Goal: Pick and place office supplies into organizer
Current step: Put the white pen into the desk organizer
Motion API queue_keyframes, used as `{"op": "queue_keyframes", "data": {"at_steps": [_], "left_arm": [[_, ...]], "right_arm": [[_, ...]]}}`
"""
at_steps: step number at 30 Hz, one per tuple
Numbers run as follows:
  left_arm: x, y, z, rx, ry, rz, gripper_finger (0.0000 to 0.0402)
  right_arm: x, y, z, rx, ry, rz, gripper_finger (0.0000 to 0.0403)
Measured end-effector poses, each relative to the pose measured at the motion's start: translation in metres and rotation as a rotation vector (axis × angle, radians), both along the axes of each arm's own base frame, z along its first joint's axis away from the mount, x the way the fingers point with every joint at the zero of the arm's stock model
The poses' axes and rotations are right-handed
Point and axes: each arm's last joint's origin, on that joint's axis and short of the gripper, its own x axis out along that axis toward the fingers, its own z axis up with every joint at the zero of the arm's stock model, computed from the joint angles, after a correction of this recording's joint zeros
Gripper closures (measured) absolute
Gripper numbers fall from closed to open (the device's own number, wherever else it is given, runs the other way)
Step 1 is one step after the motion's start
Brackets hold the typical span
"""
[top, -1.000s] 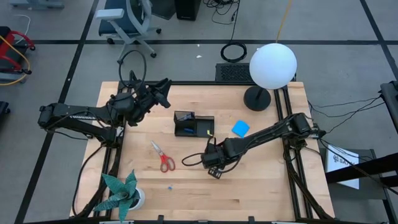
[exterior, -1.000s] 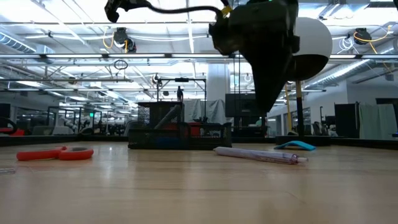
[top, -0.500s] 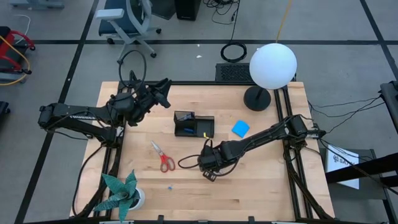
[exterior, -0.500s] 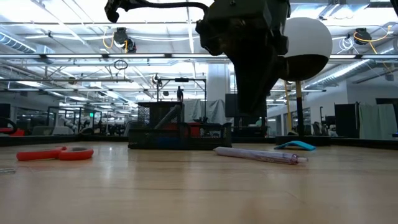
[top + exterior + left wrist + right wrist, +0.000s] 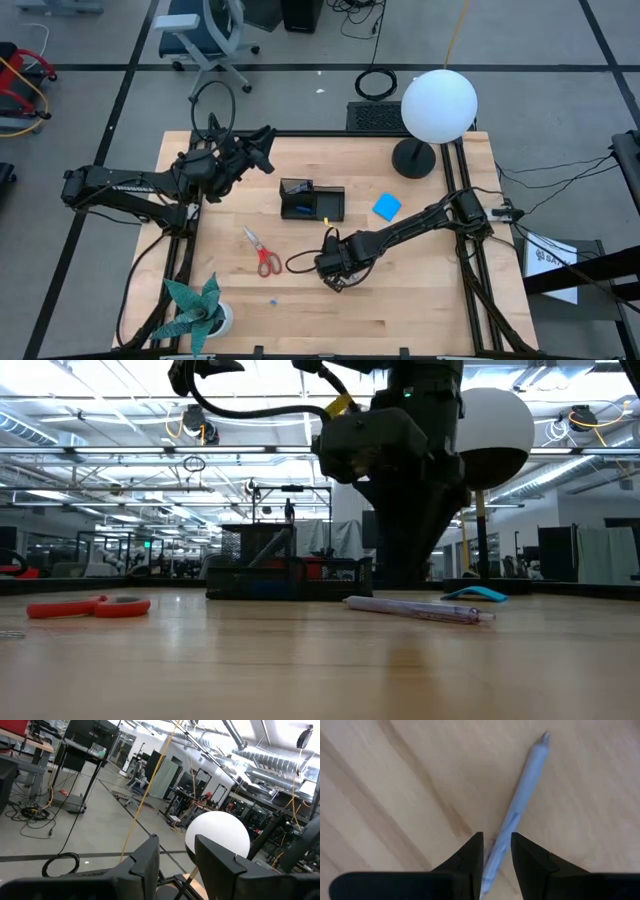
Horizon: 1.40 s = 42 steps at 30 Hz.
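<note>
Right gripper (image 5: 495, 857) directly over a pale pen (image 5: 517, 810) lying flat on the wooden table (image 5: 395, 785); its two dark fingers (image 5: 470, 855) are spread only a little, with the near end of the pen showing in the gap between them. In the high view this gripper (image 5: 334, 268) sits at lower centre of the frame, below the black organizer (image 5: 312, 200), and the pen is hidden under it. The low view shows the same pen (image 5: 415, 609) at centre right, lying in front of the organizer (image 5: 288, 575). Because the pen runs at a slant to the fingers, a good grasp probably calls for turning the wrist until the fingers face the barrel squarely, lowering until the tips nearly touch the wood, then closing nearer mid-barrel so the pen does not tip. Scissors (image 5: 262, 252) and a blue notepad (image 5: 387, 207) lie on the table outside the organizer. Left gripper (image 5: 262, 145) waits at upper left, fingers (image 5: 150, 865) apart and empty.
</note>
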Motion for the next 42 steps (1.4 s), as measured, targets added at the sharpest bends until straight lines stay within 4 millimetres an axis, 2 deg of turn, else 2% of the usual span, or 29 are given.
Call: {"op": "queue_keyframes", "data": {"at_steps": [6,14,18,23,29,37,42], "left_arm": [[0.000,0.000,0.000,0.000,0.000,0.000,0.0270],[0.000,0.000,0.000,0.000,0.000,0.000,0.0270],[0.000,0.000,0.000,0.000,0.000,0.000,0.0270],[0.000,0.000,0.000,0.000,0.001,0.000,0.0270],[0.000,0.000,0.000,0.000,0.000,0.000,0.0270],[0.000,0.000,0.000,0.000,0.000,0.000,0.0270],[0.000,0.000,0.000,0.000,0.000,0.000,0.0270]], "right_arm": [[0.000,-0.004,-0.002,-0.030,-0.004,-0.007,0.0314],[-0.003,-0.017,-0.023,0.014,0.007,-0.016,0.0314],[-0.004,-0.019,-0.027,0.049,0.008,0.002,0.0314],[-0.005,-0.019,-0.027,0.045,0.012,0.066,0.0321],[-0.005,-0.017,-0.027,0.045,0.019,0.170,0.0384],[-0.006,-0.018,-0.025,0.044,0.011,0.217,0.0385],[-0.010,-0.017,-0.007,0.063,-0.024,0.254,0.0385]]}}
